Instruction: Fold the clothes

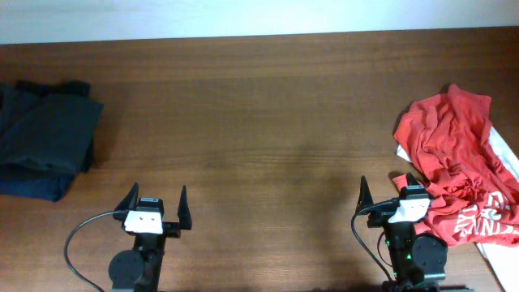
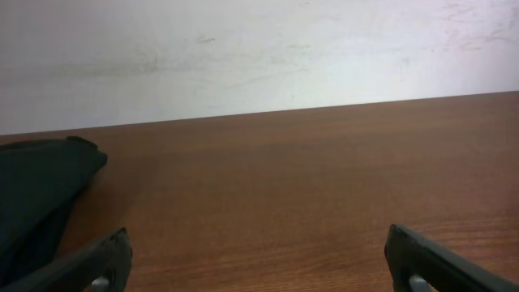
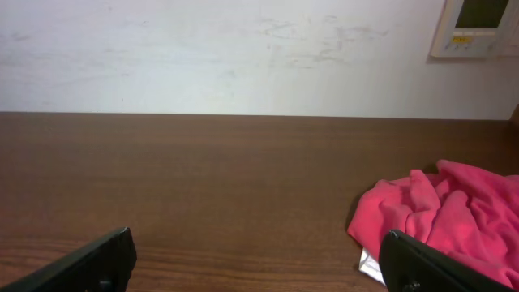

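A crumpled red shirt with white lettering (image 1: 458, 162) lies in a heap at the table's right edge, on top of a white garment (image 1: 504, 158). It also shows in the right wrist view (image 3: 454, 215). A stack of folded dark clothes (image 1: 40, 138) sits at the left edge, also in the left wrist view (image 2: 36, 195). My left gripper (image 1: 156, 200) is open and empty near the front edge. My right gripper (image 1: 388, 188) is open and empty, its right finger well above the red shirt's edge.
The brown wooden table (image 1: 259, 122) stretches between the two piles. A pale wall runs behind it, with a white wall panel (image 3: 478, 24) at the upper right.
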You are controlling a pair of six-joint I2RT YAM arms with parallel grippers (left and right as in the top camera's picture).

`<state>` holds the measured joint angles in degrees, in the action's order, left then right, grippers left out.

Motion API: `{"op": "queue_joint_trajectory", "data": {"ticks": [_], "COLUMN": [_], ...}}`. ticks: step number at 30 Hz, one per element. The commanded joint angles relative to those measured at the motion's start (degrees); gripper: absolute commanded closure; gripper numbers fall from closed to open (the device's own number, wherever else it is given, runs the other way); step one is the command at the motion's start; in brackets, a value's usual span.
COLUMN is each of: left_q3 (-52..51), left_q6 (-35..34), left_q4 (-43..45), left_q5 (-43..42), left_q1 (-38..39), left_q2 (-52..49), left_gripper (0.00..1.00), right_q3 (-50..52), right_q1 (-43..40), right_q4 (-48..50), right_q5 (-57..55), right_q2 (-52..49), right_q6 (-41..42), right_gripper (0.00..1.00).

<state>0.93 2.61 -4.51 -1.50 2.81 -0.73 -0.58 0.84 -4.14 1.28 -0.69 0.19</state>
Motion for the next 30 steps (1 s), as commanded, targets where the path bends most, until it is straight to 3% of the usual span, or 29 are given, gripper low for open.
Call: {"op": "queue_joint_trajectory", "data": {"ticks": [1, 5, 10, 18, 22, 26, 30], "left_q3": [-0.42, -0.04, 7.1, 31.12, 45.55, 49.31, 49.31], "left_q6": [0.87, -5.55, -6.1, -6.05, -6.03, -6.05, -6.05], "left_q4": [-0.04, -0.04, -2.56, -13.31, -21.64, -23.17, -23.41], "left_q5": [-0.2, -0.24, -0.24, -0.74, -7.45, -12.52, -12.68], "left_q1": [0.13, 0.13, 0.13, 0.13, 0.13, 0.13, 0.13], "left_q2": [0.37, 0.37, -4.35, -33.2, -50.12, -57.61, -58.77], "left_gripper": [0.01, 0.01, 0.01, 0.01, 0.01, 0.01, 0.01], "right_q3": [0.26, -1.29, -11.41, -38.86, -54.14, -57.48, -57.46], "right_q1": [0.37, 0.37, 0.26, 0.26, 0.28, -0.15, -8.17], "right_q4": [-0.37, -2.08, -13.66, -33.9, -49.16, -50.1, -52.48], "right_q5": [-0.26, -0.28, -0.55, -2.4, -0.87, -2.25, -10.97], "right_q2": [0.33, 0.33, -3.34, -29.7, -46.8, -53.16, -62.88], "right_q6": [0.28, 3.69, 3.69, 3.69, 3.69, 3.72, 10.01], "right_gripper": [0.01, 0.01, 0.01, 0.01, 0.01, 0.01, 0.02]}}
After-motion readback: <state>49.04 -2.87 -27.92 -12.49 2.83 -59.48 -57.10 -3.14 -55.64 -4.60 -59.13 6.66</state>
